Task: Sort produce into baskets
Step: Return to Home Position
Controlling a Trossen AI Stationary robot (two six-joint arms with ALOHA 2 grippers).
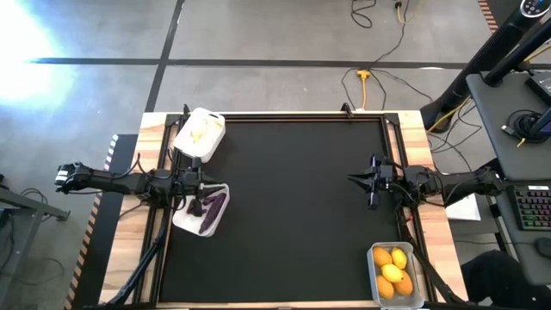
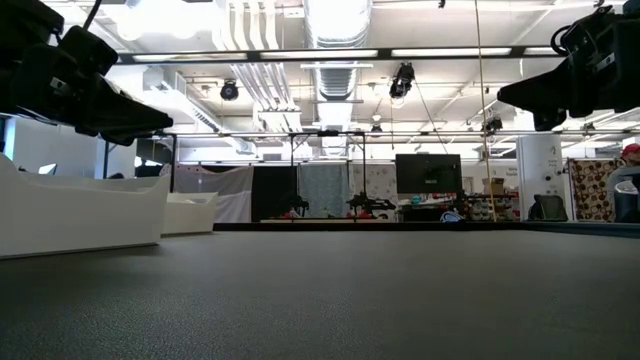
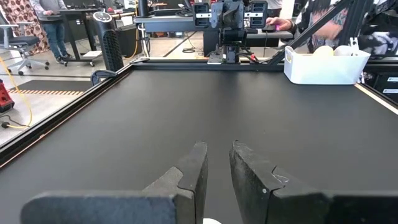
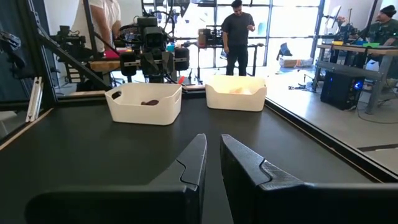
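- black mat on the desk (image 1: pixel 293 215) carries no loose produce. sort looks done, both arms are already home.
- garlic (image 1: pixel 199 131) sits in the top white basket (image 1: pixel 185 148). eggplants (image 1: pixel 213 207) sit in the second white basket (image 1: pixel 181 222) just below it. yellow and orange fruits (image 1: pixel 393 271) are in the third white basket (image 1: pixel 375 275), at the right corner at the bottom of the high view.
- left arm (image 1: pixel 129 179): left jaws hang at the upper edge of the eggplant basket, narrowly parted, gripping nothing.
- right arm (image 1: pixel 448 181): right jaws hover over bare mat on the right side, well apart from every basket, narrowly parted, empty.
- doing it well, left: stay still at home. a flat retract risks clipping a rim and shoving or tipping that basket.
- doing it well, right: free path, but no retract is needed, stay still at home. keep it off the third white basket behind and beside it.
- leave both jaws as they are, no need to cycle them.
- writing: none readable. baskets show no label, and the screens and signs in the room behind are too small to read.
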